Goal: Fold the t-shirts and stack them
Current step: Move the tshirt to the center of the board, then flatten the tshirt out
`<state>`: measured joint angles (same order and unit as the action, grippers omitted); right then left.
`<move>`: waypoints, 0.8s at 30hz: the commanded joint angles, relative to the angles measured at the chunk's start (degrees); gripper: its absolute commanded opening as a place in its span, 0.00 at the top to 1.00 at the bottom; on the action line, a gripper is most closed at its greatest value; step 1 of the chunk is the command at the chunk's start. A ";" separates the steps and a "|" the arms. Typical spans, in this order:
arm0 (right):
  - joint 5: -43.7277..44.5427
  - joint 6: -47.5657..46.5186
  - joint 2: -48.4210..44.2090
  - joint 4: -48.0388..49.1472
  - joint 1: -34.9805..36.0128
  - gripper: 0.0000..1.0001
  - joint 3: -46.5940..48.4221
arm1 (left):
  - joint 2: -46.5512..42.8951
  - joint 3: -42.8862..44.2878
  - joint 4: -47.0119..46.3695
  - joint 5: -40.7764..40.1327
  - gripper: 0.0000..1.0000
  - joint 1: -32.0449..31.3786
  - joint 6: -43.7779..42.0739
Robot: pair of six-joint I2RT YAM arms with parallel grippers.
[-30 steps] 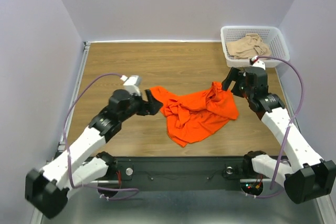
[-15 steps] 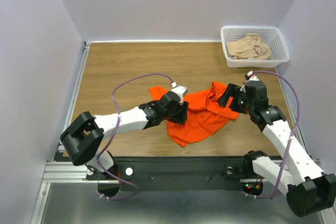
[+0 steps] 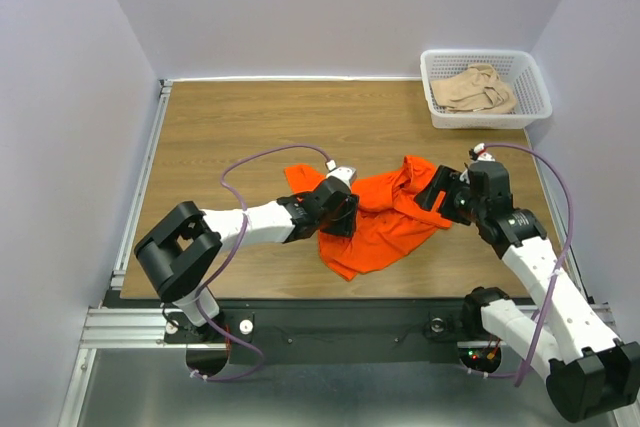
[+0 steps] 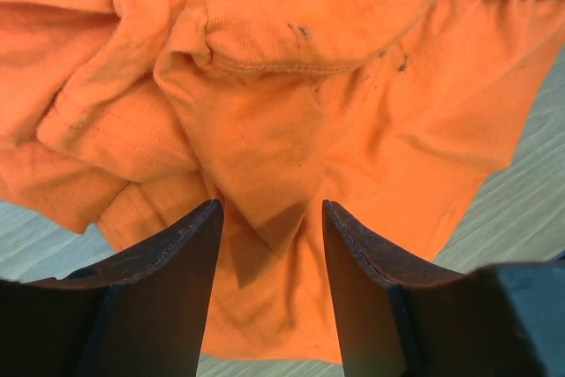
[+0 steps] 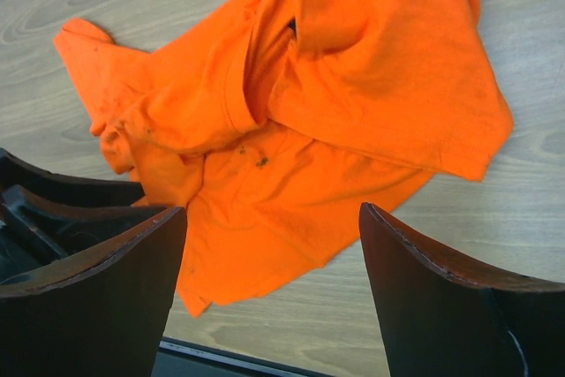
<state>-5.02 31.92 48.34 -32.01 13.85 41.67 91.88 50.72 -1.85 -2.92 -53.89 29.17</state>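
Orange shirt (image 4: 291, 86) runs off-frame above the left claw (image 4: 271, 209) — cloth beneath the claw is hidden

loose t-shirt (image 3: 385, 217): table (image 3: 250, 117) centre | other t-shirt (image 3: 475, 89): inside basket (image 3: 485, 119), far-right corner

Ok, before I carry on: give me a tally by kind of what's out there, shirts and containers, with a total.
T-shirts: 2 (orange t-shirt, crumpled; beige t-shirt, inside the container)
Baskets: 1 (white basket)
Total: 3
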 commanded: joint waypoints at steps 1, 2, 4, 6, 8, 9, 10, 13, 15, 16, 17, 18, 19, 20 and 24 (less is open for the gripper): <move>-0.87 0.77 -0.96 -0.16 0.04 0.16 -1.50 | -0.30 1.22 -2.02 -1.56 0.41 -0.16 1.68; -1.05 0.77 -0.79 -0.16 0.13 0.16 -1.59 | -0.03 1.49 -2.28 -1.39 0.46 -0.16 1.59; -1.40 0.51 -0.44 -0.25 0.13 0.16 -1.68 | 0.67 2.27 -2.72 -1.21 0.49 -0.25 1.51; -1.49 0.33 -0.26 -0.25 0.13 0.17 -1.68 | 1.29 2.80 -3.16 -1.30 0.54 -0.34 1.68; -1.66 0.33 -0.26 -0.25 0.04 0.17 -1.68 | 2.07 3.51 -3.08 -0.95 0.55 -0.43 1.86; -1.75 0.33 -0.35 -0.25 0.13 0.17 -1.68 | 2.86 3.60 -3.07 -0.69 0.55 -0.52 2.12; -2.01 0.33 -0.52 -0.25 0.13 0.17 -1.77 | 3.04 3.60 -3.07 -0.51 0.55 -0.60 2.64; -3.41 0.07 -1.05 -0.25 0.13 0.18 -2.12 | 3.84 3.33 -3.16 -0.69 0.55 -0.95 3.52; -4.47 -0.10 -1.05 -0.25 0.13 0.19 -2.64 | 3.93 3.42 -3.16 -0.69 0.64 -1.13 3.70; -5.78 -0.19 -0.88 -0.25 0.04 0.20 -2.82 | 3.66 3.60 -3.08 -0.77 0.68 -1.22 3.96; -6.49 -0.28 -0.61 -0.25 0.13 0.21 -3.34 | 3.31 3.68 -2.90 -0.77 0.77 -1.31 4.23; -7.19 -0.28 -0.18 -0.16 0.13 0.22 -3.61 | 2.96 3.86 -2.73 -0.77 0.83 -1.39 4.40; -8.68 -0.46 0.78 -0.16 0.04 0.25 -4.05 | 2.52 4.30 -2.03 -1.12 0.93 -1.31 4.58; -9.74 -0.54 1.40 -0.07 0.04 0.26 -4.66 | 1.56 4.65 -1.50 -1.39 0.98 -1.31 4.58; -15.19 -0.72 4.65 1.24 0.04 0.37 -6.59 | -2.47 7.89 1.75 -4.54 1.00 -1.39 3.27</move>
<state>-13.54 31.77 50.65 -32.69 13.85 36.60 95.64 53.69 -1.91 -3.97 -54.98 33.12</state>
